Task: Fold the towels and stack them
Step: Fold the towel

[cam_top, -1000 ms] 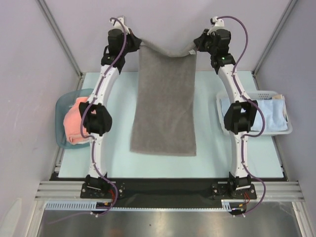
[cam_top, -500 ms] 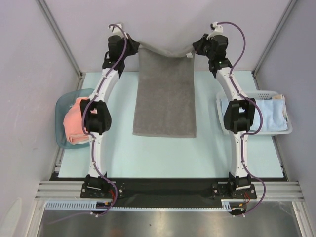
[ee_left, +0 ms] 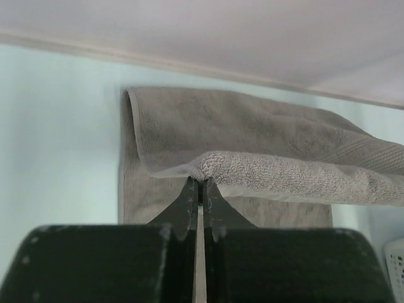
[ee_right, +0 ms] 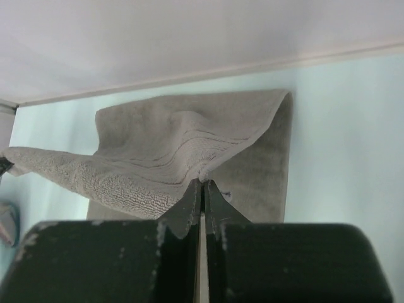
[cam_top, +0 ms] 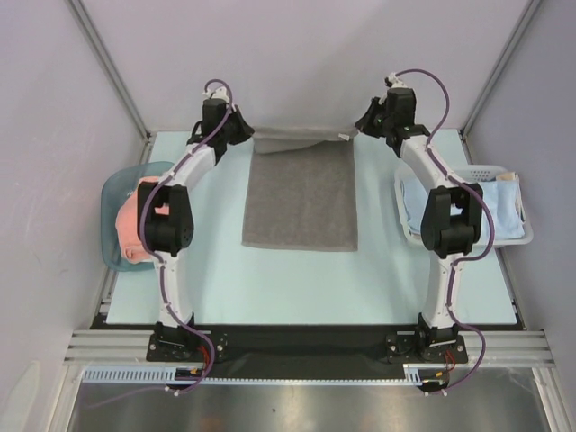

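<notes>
- My left gripper [ee_left: 200,184] and right gripper [ee_right: 202,184] each pinch a corner of the grey towel [cam_top: 301,193] at its far end; the rest lies on the table [cam_top: 207,279].
- It sags between the grips (soft, light terry), so I judge the corners the best hold.

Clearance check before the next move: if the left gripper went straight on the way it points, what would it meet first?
The grey towel: the left gripper is shut on its corner, and more of that towel lies on the table just ahead. Depth beyond is unclear.
</notes>
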Tool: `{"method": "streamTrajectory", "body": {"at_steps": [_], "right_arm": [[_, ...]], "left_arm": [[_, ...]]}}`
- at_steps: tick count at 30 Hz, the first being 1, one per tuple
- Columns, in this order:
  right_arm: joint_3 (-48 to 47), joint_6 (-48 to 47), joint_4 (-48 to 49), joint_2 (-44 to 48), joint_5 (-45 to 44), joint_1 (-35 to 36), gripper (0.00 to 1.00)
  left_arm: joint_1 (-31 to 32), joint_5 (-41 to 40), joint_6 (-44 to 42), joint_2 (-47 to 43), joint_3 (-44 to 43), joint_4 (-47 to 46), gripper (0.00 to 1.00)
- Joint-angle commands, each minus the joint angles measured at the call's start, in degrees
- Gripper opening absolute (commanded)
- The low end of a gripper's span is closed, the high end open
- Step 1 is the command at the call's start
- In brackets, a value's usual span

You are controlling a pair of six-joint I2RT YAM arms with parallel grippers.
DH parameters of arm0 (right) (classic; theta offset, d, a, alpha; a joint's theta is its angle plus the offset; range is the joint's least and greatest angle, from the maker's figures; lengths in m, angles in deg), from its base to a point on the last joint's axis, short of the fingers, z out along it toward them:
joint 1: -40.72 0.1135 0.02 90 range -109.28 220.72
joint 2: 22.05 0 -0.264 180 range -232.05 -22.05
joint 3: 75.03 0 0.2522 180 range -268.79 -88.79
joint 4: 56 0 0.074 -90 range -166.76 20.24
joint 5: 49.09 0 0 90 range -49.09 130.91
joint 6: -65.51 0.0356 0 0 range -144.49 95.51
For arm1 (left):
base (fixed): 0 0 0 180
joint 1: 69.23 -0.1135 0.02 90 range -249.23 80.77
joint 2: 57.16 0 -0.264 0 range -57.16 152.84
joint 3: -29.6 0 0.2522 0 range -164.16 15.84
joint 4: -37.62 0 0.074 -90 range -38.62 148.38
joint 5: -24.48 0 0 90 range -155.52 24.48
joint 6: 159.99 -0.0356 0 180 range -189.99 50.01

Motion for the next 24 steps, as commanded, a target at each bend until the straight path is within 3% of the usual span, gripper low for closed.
{"method": "streamTrajectory", "body": {"at_steps": [1, 10, 17, 24], "right_arm": [[3.5, 1.4, -5.0, 6.2, 1.7, 0.0, 0.00], [19.0, 2.3, -8.0, 12.2, 4.2, 0.6, 0.00], [26.7, 2.6, -8.6, 15.3, 5.5, 1.2, 0.00], [28.6, 2.3, -9.9, 18.1, 4.5, 2.5, 0.00]], "left_arm": [[-0.4, 0.0, 1.4, -6.9, 3.4, 2.0, 0.00], [-0.5, 2.0, 3.3, -13.0, 19.1, 2.8, 0.00], [0.2, 0.8, 4.4, -17.3, 22.4, 6.9, 0.00], [1.4, -0.2, 4.5, -20.9, 23.4, 10.6, 0.00]]}}
